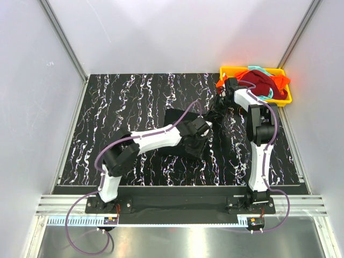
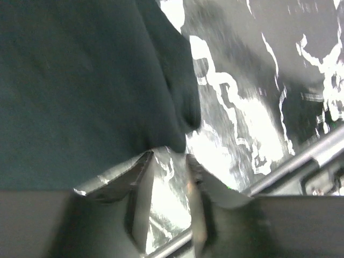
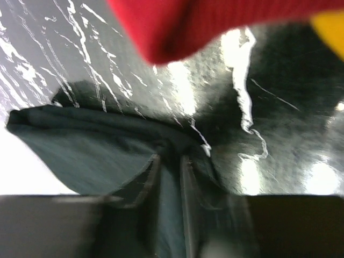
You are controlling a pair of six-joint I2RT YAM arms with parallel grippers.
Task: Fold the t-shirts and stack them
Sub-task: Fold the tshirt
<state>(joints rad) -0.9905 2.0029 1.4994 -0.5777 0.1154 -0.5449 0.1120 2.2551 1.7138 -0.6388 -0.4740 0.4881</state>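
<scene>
While my left jaws sit released at 5 o'clock of the black tee [image 1: 173, 119], I cannot tell whether the right jaws grip it.

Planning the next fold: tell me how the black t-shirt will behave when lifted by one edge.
Probably floppy: the black t-shirt lies in soft creases, so it should drape. Likely light, since the fabric looks thin at its edge.

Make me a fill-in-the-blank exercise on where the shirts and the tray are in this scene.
1. The soft black fabric t-shirt lies on the marbled black ___.
2. The dark red fabric t-shirt lies in the shallow ___ plastic tray.
3. From the robot's side, that tray stands at the far ___ corner.
Missing words: table; yellow; right.
</scene>
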